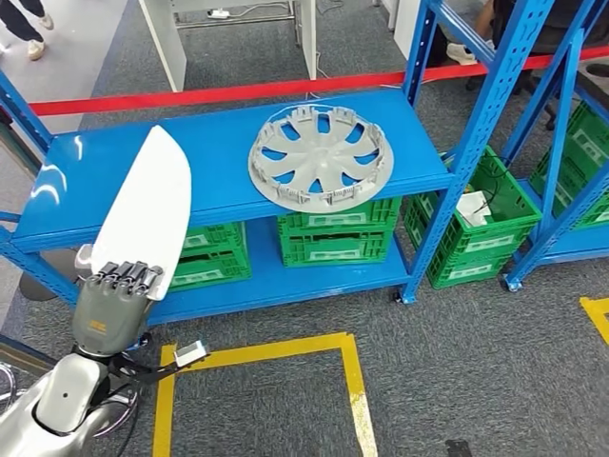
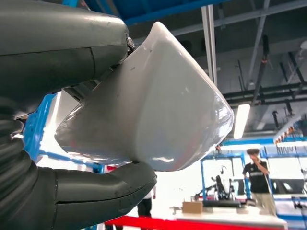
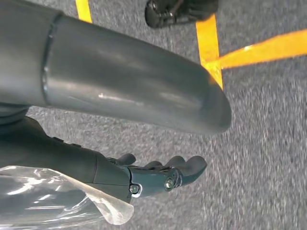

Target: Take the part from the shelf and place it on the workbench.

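My left hand (image 1: 111, 307) grips the lower end of a glossy white curved part (image 1: 147, 205), which stands raised in front of the left end of the blue shelf (image 1: 215, 167). In the left wrist view the white part (image 2: 155, 100) sits between the thumb and fingers (image 2: 65, 43) of my left hand. A grey wheel cover (image 1: 321, 157) lies flat on the shelf's top board, to the right of the held part. My right hand (image 3: 119, 91) hangs over the grey carpet, fingers straight and apart from the thumb, holding nothing.
Green crates (image 1: 334, 233) sit on the shelf's lower board, and another green crate (image 1: 470, 224) stands by a second blue rack on the right. A red barrier tape (image 1: 215, 92) runs behind the shelf. Yellow floor tape (image 1: 352, 367) marks the carpet. A person (image 2: 259, 177) stands far off.
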Motion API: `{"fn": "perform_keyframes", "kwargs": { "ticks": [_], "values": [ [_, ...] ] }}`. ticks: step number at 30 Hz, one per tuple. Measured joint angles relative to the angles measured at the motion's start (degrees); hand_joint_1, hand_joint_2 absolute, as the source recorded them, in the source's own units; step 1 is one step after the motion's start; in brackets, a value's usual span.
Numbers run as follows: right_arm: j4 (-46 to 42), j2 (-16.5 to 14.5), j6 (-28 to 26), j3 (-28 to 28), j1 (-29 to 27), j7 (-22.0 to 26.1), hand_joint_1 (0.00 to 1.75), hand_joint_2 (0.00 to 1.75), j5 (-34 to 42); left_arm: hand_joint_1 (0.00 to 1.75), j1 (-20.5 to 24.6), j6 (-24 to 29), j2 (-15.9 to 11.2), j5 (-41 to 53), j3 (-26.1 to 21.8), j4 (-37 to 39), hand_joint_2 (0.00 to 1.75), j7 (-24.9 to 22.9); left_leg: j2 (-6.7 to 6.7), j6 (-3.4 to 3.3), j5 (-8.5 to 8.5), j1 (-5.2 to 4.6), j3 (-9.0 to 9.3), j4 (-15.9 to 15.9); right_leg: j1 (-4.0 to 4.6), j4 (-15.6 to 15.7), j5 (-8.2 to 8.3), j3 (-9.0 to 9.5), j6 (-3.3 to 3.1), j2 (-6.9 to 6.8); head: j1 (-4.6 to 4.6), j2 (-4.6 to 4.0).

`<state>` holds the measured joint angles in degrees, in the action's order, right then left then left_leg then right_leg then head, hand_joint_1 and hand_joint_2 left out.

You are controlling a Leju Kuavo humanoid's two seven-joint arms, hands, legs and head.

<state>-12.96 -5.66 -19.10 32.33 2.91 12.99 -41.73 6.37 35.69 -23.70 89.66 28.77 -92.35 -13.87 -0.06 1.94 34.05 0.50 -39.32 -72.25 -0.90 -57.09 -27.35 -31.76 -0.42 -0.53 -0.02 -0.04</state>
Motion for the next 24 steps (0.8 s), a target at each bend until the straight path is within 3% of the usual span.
{"fn": "perform_keyframes", "kwargs": {
  "ticks": [1, 2, 4, 6, 7, 9, 10, 11, 12, 14, 15, 16, 17, 19, 21, 22, 24],
  "values": [
    [0.0, -0.2, 0.2, 0.0, 0.2, 0.3, 0.0, 0.0, -0.2, 1.75, 0.0, 0.0, 0.1, 0.0, 0.2, 0.1, 1.75, 0.0, 0.0, 0.08, -0.13, 0.05, 0.49, -1.5, 0.02, -0.2, 0.72, -1.06, 0.06, -0.02, -0.02, 0.0],
    [0.0, -0.3, 0.4, 0.0, 0.3, 0.4, 0.0, 0.0, -0.4, 1.75, 0.0, 0.0, 0.1, 0.0, 0.4, 0.3, 1.75, 0.0, 0.0, 0.07, -1.32, 0.08, 1.86, -1.1, 0.03, -0.3, 1.37, -2.1, 0.17, -0.05, -0.01, 0.0],
    [0.0, -0.5, 0.4, 0.0, 0.6, 0.5, 0.0, 0.0, -0.8, 1.75, 0.1, 0.0, 0.2, 0.0, 0.7, 0.4, 1.75, 0.1, 0.0, -0.24, -3.88, 0.09, 7.04, 5.4, 0.04, -0.7, 2.44, -3.74, 0.5, -0.1, -0.01, 0.0],
    [0.0, -0.5, 0.1, 0.0, 0.8, 0.2, 0.0, 0.0, -1.0, 1.75, 0.3, 0.0, 0.3, 0.0, 0.8, 0.5, 1.75, 0.2, -0.03, -0.81, -3.76, -0.12, 12.08, 13.3, 0.17, -0.9, 3.56, -4.69, 1.03, -0.11, 0.04, 0.0],
    [0.0, -0.5, -0.1, 0.0, 0.9, 0.0, 0.0, 0.0, -1.0, 1.75, 0.4, 0.0, 0.3, 0.0, 0.8, 0.5, 1.75, 0.2, -0.05, -1.11, -3.26, -0.28, 13.2, 15.5, 0.19, -0.8, 4.18, -4.93, 1.32, -0.13, 0.03, 0.0],
    [0.0, -0.5, -0.6, 0.0, 0.8, -0.4, 0.0, 0.0, -1.0, 1.75, 0.4, 0.1, 0.3, 0.0, 0.8, 0.5, 1.75, 0.2, -0.01, -1.85, -3.73, -0.43, 12.9, 16.5, 0.13, -0.4, 5.3, -5.21, 1.97, -0.17, 0.04, 0.0],
    [0.0, -0.5, -0.7, 0.0, 0.7, -0.6, 0.0, 0.0, -0.9, 1.75, 0.4, 0.1, 0.3, 0.0, 0.8, 0.5, 1.75, 0.2, 0.1, -2.35, -4.39, -0.38, 12.33, 16.6, 0.05, -0.6, 4.85, -5.51, 2.28, -0.09, 0.04, 0.0],
    [0.0, -0.5, -0.8, 0.0, 0.7, -0.7, 0.0, 0.0, -0.9, 1.75, 0.4, 0.1, 0.3, 0.0, 0.8, 0.6, 1.75, 0.2, 0.21, -2.87, -5.13, -0.3, 11.65, 16.7, 0.02, -1.6, 3.31, -6.11, 2.54, 0.04, 0.16, 0.0],
    [0.0, -0.4, -0.9, 0.0, 0.6, -0.8, 0.0, 0.0, -0.9, 1.75, 0.4, 0.1, 0.3, 0.0, 0.8, 0.6, 1.75, 0.2, 0.33, -3.29, -5.94, -0.2, 10.81, 16.8, 0.01, -3.8, 0.66, -6.97, 2.74, 0.19, 0.26, 0.0],
    [0.0, -0.4, -0.9, 0.0, 0.6, -0.9, 0.0, 0.0, -0.9, 1.75, 0.4, 0.1, 0.4, 0.0, 0.9, 0.7, 1.75, 0.2, 0.4, -3.71, -7.51, -0.35, 8.8, 16.7, 0.03, -10.9, -5.36, -8.87, 2.96, 0.34, 0.5, 0.0],
    [0.0, -0.4, -0.9, 0.0, 0.6, -0.9, 0.0, 0.0, -0.9, 1.75, 0.4, 0.1, 0.5, 0.0, 0.9, 0.7, 1.75, 0.2, 0.4, -3.73, -8.34, -0.45, 7.67, 16.7, 0.05, -14.4, -6.91, -9.35, 3.02, 0.35, 0.52, 0.0],
    [0.0, -0.4, -1.0, 0.0, 0.6, -1.0, 0.0, 0.0, -0.9, 1.75, 0.3, 0.1, 0.5, 0.0, 0.9, 0.8, 1.75, 0.2, 0.39, -3.69, -9.17, -0.53, 6.5, 16.6, 0.07, -16.7, -6.86, -9.15, 3.04, 0.36, 0.52, 0.0],
    [0.0, -0.4, -1.1, 0.0, 0.6, -1.0, 0.0, 0.0, -0.9, 1.75, 0.2, 0.1, 0.5, 0.0, 0.9, 0.9, 1.75, 0.2, 0.39, -3.6, -9.94, -0.59, 5.36, 16.4, 0.1, -17.1, -5.53, -8.05, 3.0, 0.37, 0.52, 0.0],
    [0.0, -0.2, -1.3, 0.1, 0.6, -1.3, 0.0, 0.0, -0.8, 1.75, 0.1, 0.1, 0.5, 0.0, 0.9, 1.0, 1.75, 0.2, 0.38, -3.27, -11.24, -0.61, 3.37, 15.8, 0.14, -12.5, -2.4, -3.0, 2.77, 0.4, 0.52, 0.0],
    [0.0, -0.1, -1.5, 0.1, 0.7, -1.6, 0.0, 0.0, -0.8, 1.75, 0.0, 0.1, 0.6, 0.0, 0.7, 1.0, 1.75, 0.2, 0.41, -2.8, -12.19, -0.78, 2.01, 15.1, 0.24, -3.8, -3.17, 3.62, 2.5, 0.5, 0.52, 0.0],
    [-0.1, 0.0, -1.5, 0.2, 0.7, -1.8, 0.0, 0.0, -0.7, 1.75, -0.1, 0.1, 0.6, 0.0, 0.6, 1.0, 1.75, 0.3, 0.44, -2.55, -12.72, -0.82, 1.66, 14.9, 0.32, -0.7, -4.23, 5.56, 2.36, 0.58, 0.5, 0.0],
    [-0.1, 0.2, -1.6, 0.5, 0.5, -1.9, 0.0, 0.0, -0.5, 1.75, -0.2, 0.1, 0.6, 0.0, 0.5, 1.0, 1.75, 0.5, 0.46, -1.98, -13.86, -0.79, 1.28, 14.9, 0.45, 1.5, -4.98, 6.18, 1.87, 0.57, 0.49, -0.01]
  ]
}}
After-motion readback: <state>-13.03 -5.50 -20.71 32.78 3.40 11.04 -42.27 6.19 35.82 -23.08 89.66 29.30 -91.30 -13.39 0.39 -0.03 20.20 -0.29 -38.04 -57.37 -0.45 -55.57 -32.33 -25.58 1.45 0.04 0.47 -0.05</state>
